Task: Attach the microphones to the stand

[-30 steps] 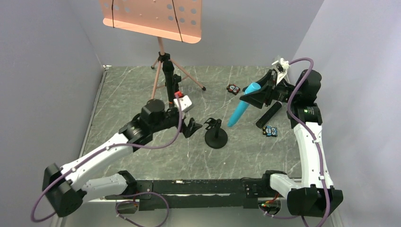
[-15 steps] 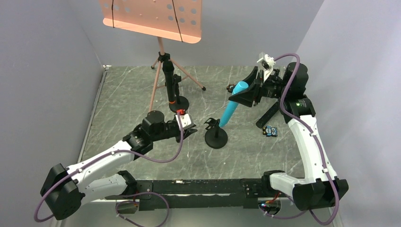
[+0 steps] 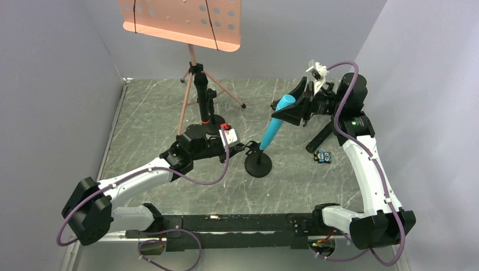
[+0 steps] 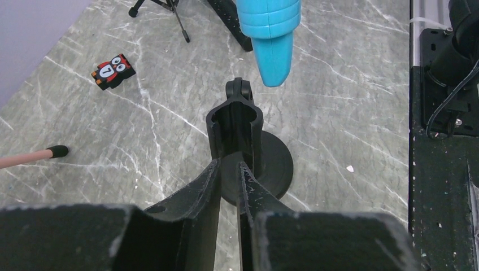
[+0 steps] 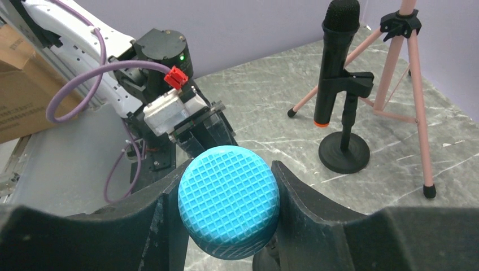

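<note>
The top view is showing the whole table. The right gripper [image 3: 295, 110] is holding the cyan microphone [image 3: 273, 129] by its head, slanting it down and to the left, so its tail is pointing at the small stand [image 3: 258, 166] near the middle. The left gripper [image 3: 239, 150] is reaching in from the left to that stand's clip [image 3: 252, 147].

The left wrist view is showing that reach most closely. The two fingers [image 4: 206, 183] are nearly shut just short of the small stand's U-shaped clip. The cyan tail is hanging just beyond the clip's mouth, not inside it.

The right wrist view is showing what the others are not: the jaws pressing on both sides of the gridded cyan head. It is also showing a second stand [image 5: 343, 152] further right and far, carrying the black microphone with the orange ring [image 5: 338, 62] upright in its holder.

A third black microphone [image 3: 319, 136] is lying on the table by the right arm, its head hidden, with an owl block [image 3: 322, 156] just on its near side.
</note>
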Available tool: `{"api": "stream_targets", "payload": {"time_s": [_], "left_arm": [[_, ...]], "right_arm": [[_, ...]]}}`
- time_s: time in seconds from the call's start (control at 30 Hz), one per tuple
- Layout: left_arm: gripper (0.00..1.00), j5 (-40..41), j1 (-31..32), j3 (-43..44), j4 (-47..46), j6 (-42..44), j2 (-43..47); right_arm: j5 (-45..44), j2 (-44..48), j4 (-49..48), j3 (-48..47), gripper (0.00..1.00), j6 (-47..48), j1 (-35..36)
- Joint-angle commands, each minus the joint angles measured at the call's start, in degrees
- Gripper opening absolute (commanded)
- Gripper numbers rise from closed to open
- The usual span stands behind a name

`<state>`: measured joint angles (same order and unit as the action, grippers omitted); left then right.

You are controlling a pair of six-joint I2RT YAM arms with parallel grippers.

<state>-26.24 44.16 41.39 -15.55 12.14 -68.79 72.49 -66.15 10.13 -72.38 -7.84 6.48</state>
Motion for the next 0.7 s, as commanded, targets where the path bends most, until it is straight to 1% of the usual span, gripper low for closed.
{"api": "stream_targets", "payload": {"time_s": [0.0,0.47,0.67], "left_arm": [[0.2,-2.72,-0.11,2.42,-5.38,-1.96,-1.82],[0.19,-4.97,-0.02,4.58,-6.55,-5.53,-7.19],[0.2,-4.8,0.05,3.27,-7.83,-6.78,-7.0]], "right_arm": [[0.57,-0.29,-6.3,-1.88,0.14,-3.08,0.23],[-0.79,-1.97,-7.83,-1.71,0.14,-3.46,1.45],[-2.26,-3.06,-8.56,-1.5,0.14,-3.32,3.04]]}}
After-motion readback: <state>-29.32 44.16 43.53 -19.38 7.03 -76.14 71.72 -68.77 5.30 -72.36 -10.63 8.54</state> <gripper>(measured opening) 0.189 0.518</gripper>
